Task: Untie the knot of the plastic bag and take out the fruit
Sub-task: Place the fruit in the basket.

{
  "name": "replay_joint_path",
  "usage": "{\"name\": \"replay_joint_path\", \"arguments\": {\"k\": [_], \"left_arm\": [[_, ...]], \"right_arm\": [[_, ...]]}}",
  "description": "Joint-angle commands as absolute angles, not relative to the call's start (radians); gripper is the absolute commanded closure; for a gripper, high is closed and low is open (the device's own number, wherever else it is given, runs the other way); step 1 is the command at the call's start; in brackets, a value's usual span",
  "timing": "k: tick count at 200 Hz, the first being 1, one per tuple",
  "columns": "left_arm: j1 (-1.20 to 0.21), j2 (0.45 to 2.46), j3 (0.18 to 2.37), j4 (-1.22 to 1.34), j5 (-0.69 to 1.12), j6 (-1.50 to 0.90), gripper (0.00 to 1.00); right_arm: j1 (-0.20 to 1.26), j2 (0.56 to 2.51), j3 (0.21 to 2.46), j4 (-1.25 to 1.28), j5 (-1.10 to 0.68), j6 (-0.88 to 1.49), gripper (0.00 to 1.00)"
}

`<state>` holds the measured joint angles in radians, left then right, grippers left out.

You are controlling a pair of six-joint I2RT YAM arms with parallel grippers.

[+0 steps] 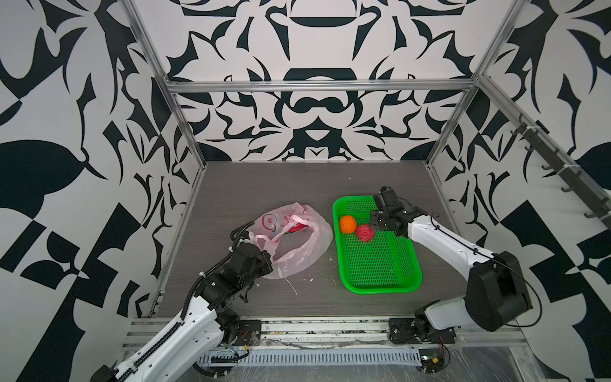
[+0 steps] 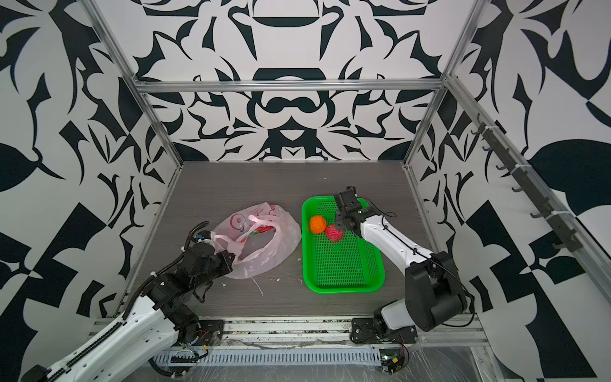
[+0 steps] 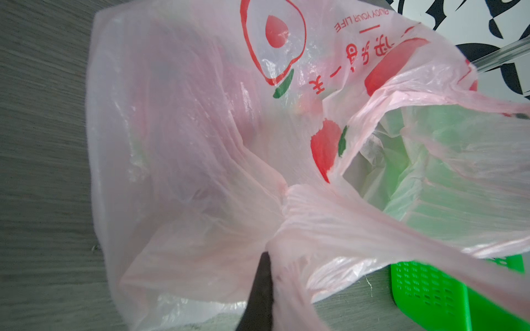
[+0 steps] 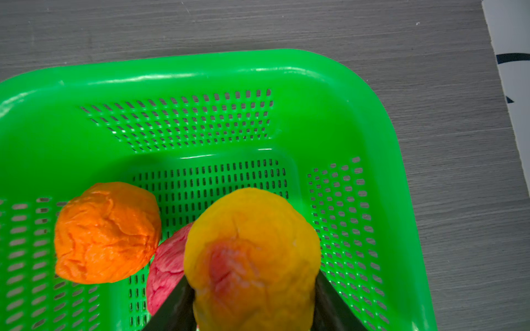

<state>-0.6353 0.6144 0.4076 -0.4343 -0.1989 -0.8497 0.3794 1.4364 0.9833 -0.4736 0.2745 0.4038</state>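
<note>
The pale-pink plastic bag (image 1: 297,251) (image 2: 264,254) (image 3: 186,143) lies slumped left of centre, mouth gaping. Its two loop handles lie apart and the knot is not in view. Red-and-green fruit (image 1: 294,228) (image 2: 263,230) is printed on the bag's film. My left gripper (image 1: 266,261) (image 2: 228,256) (image 3: 269,258) is shut on the bag's near handle film. My right gripper (image 1: 377,222) (image 2: 340,222) (image 4: 252,278) is shut on a yellow-orange round fruit (image 4: 252,246), held just above the basket floor. An orange (image 1: 347,224) (image 2: 317,224) (image 4: 106,232) and a bumpy red ball (image 1: 364,232) (image 2: 334,233) (image 4: 166,266) lie beside it.
The green perforated basket (image 1: 380,291) (image 2: 344,290) (image 4: 200,66) (image 3: 430,286) stands right of the bag, close to it. White scraps (image 1: 292,287) lie on the grey table in front of the bag. Aluminium frame posts and patterned walls close in the sides and back.
</note>
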Motion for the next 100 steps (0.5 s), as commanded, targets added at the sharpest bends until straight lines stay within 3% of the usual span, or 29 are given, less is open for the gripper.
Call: {"name": "replay_joint_path", "arguments": {"k": [1, 100], "left_arm": [[-0.639, 0.606, 0.413, -0.454, -0.219, -0.856, 1.0], [-0.639, 0.607, 0.41, -0.459, -0.22, -0.853, 1.0]], "right_arm": [[0.371, 1.441, 0.983, -0.45, 0.304, 0.394, 0.65], [0.347, 1.502, 0.965, -0.418, 0.312, 0.399, 0.65]]}}
